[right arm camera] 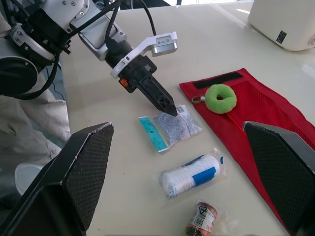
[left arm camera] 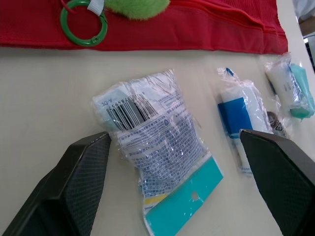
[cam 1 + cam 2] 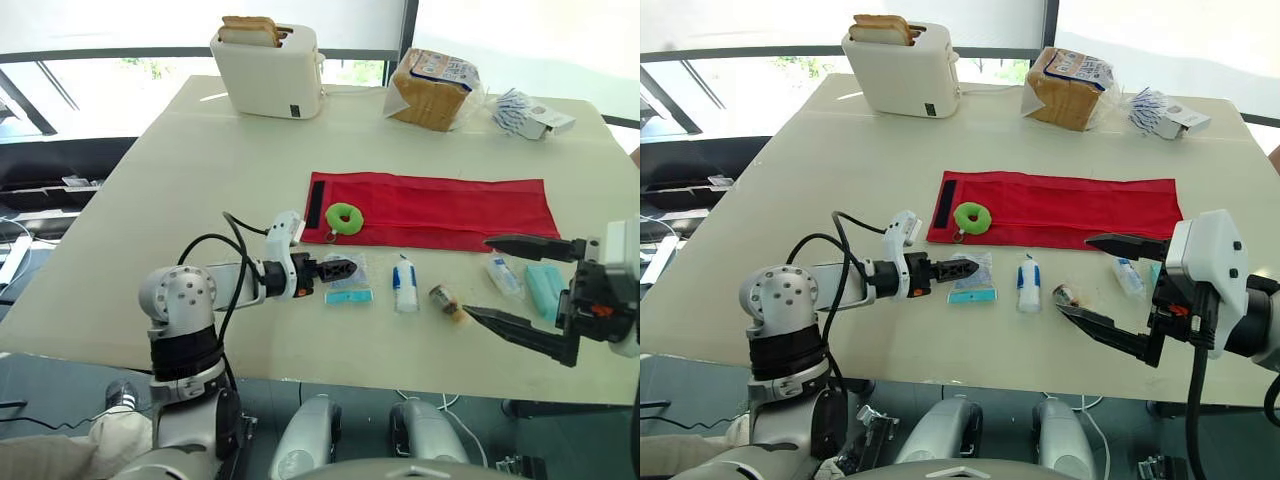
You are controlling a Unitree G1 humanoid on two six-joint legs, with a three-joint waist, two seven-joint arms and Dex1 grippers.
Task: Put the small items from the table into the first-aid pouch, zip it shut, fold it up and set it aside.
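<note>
I see a flat, crinkly clear-plastic packet (image 2: 157,147) with a barcode label and a teal header strip lying on the pale matte table (image 3: 180,180), just in front of the red pouch (image 3: 440,210). The pouch is spread open as a long mesh-fabric rectangle. It has a black strip (image 3: 317,205) at its left end and a fuzzy green ring-shaped charm (image 3: 346,218) on a green clip ring (image 2: 83,23).

To the right of the packet lie a wrapped white roll with a blue label (image 3: 404,285), a small brown vial in film (image 3: 448,303), a little white tube (image 3: 503,275) and a teal sachet (image 3: 546,287).

My left gripper (image 3: 340,268) is spread wide and holds nothing. Its textured black pads (image 2: 83,182) straddle the packet; I cannot tell if they touch. My right gripper (image 3: 1072,272) is also spread apart and empty, hovering over the vial and the tube.

At the far edge stand a cream toaster (image 3: 268,70) holding bread slices, a bagged loaf (image 3: 432,88) and a white-and-blue packet (image 3: 525,112).
</note>
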